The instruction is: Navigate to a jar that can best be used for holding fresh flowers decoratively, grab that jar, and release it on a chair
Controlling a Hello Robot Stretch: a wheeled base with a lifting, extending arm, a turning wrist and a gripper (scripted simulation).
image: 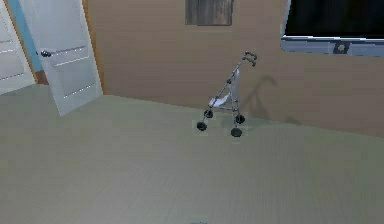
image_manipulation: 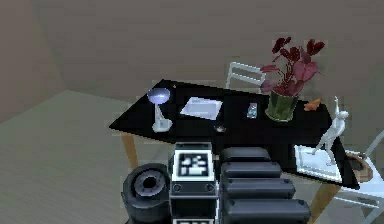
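In the arm side view, a dark rounded body (image_manipulation: 148, 190) sits at the bottom edge and is probably the gripper. It is left of a white square with black marks (image_manipulation: 193, 165) and the ribbed dark arm (image_manipulation: 255, 188). The fingers cannot be made out, so I cannot tell how they are set or whether they hold anything.

Just past the gripper runs the near edge of a black-topped desk (image_manipulation: 270, 140) on wooden legs. A small silver desk lamp (image_manipulation: 158, 108) stands by the near left corner, and white papers (image_manipulation: 201, 105) lie mid-desk. A small remote-like object (image_manipulation: 253, 110) lies right of the papers. A white figurine (image_manipulation: 336, 128) on a white slab (image_manipulation: 318, 160) fills the near right corner.

The task's thing, a green jar (image_manipulation: 281, 107), stands upright close to the desk's far edge, toward the far right corner. Its long axis is vertical and it holds red flowers (image_manipulation: 292, 62). From the gripper it lies across the full depth of the desk and off toward the arm side view's right, close to the arm's own line. A reach would therefore have to go out long, past the remote-like object and left of the figurine.

A white chair (image_manipulation: 243, 72) stands behind the far edge, just left of the jar.

The forward view shows an open grey stroller (image: 229, 100) on bare floor against a tan wall, well apart from a white door (image: 66, 55) standing ajar at the forward view's left.
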